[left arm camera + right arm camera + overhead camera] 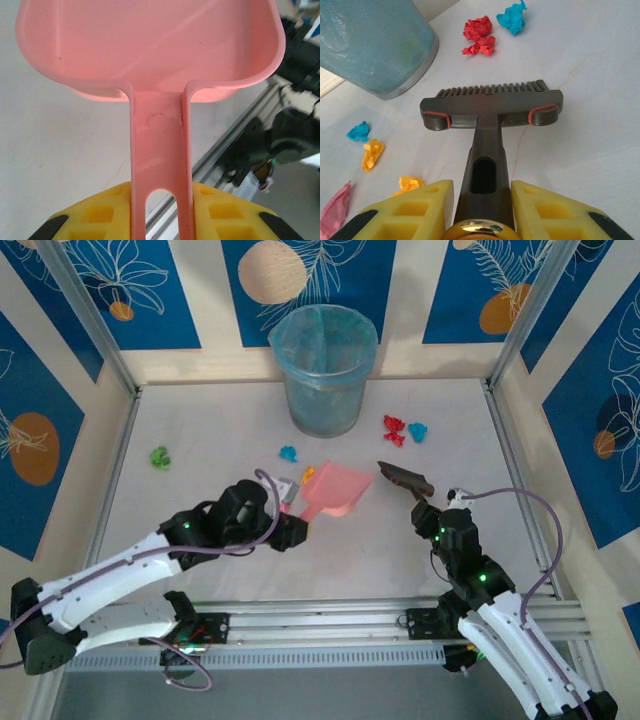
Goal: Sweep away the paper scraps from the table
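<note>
In front of the bin (322,370), the left gripper (161,215) clamps the dustpan (150,50) and the right gripper (482,205) clamps the brush (492,107), poised to gather the paper scraps (479,35).

White left arm (110,575) and right arm (510,625), black joints, purple cables (548,540), yellow tool fingers (410,210).

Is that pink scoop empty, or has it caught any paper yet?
Empty. In the left wrist view the pink dustpan is bare inside, and the paper scraps lie out on the table.

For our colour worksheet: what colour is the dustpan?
Pink. The dustpan shows best in the left wrist view.
</note>
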